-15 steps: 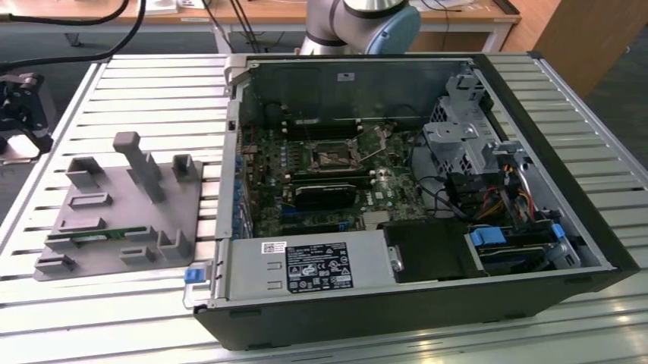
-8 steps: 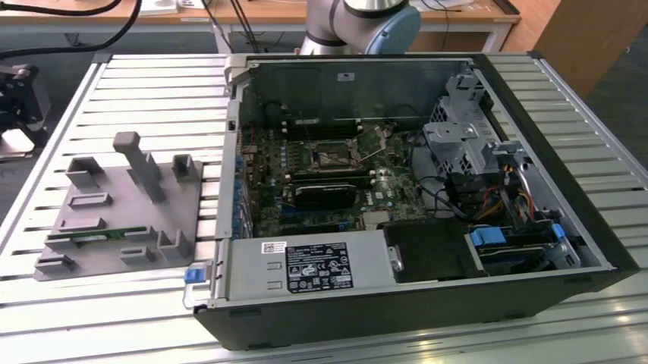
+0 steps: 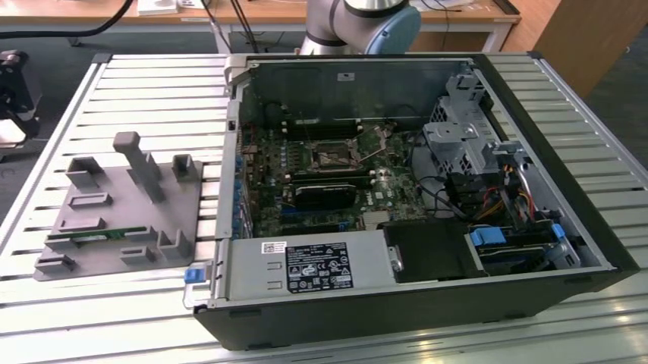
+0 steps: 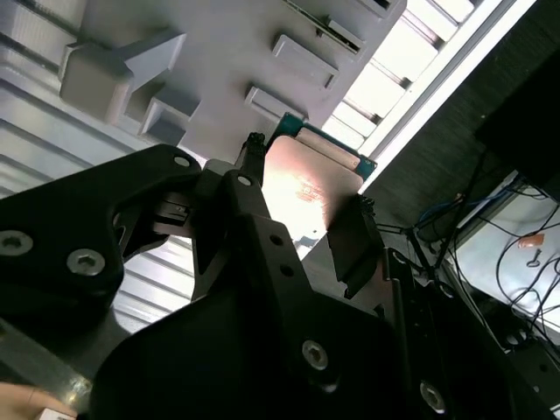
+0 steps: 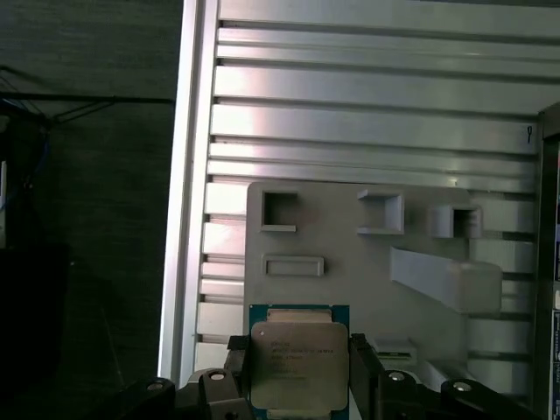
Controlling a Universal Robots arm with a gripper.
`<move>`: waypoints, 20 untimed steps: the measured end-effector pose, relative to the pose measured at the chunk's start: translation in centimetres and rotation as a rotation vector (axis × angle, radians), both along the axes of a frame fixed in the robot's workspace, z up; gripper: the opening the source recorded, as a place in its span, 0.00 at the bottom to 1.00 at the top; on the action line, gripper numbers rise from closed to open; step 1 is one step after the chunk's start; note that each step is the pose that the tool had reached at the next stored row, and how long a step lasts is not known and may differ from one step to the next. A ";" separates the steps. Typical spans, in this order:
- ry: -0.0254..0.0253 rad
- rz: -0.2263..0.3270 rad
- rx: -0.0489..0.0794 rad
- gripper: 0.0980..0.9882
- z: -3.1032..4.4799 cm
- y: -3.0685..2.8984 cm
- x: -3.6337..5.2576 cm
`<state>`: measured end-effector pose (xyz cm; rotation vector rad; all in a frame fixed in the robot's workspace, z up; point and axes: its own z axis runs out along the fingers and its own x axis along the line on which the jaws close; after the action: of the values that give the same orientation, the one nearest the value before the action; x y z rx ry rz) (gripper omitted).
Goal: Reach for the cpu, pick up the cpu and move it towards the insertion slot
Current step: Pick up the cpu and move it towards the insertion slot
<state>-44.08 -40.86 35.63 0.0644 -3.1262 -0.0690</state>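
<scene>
Now the black gripper (image 5: 299,374) was clamped on the square, silver-topped, green-edged cpu (image 5: 297,350), over the grey moulded holder tray (image 5: 350,254). The silver-framed insertion slot (image 3: 332,158) sat well apart from that tray.

Slatted metal table (image 3: 152,98) — wooden desk (image 3: 476,17) behind, dark floor (image 3: 41,47) around.
</scene>
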 end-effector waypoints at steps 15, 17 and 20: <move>0.0000 0.000 0.000 0.49 2.86 0.00 0.00; 0.0000 0.000 0.000 0.49 3.16 0.00 0.00; 0.0001 0.000 0.000 0.49 3.64 0.00 0.00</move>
<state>-44.08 -40.86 39.27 0.0644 -3.1261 -0.0690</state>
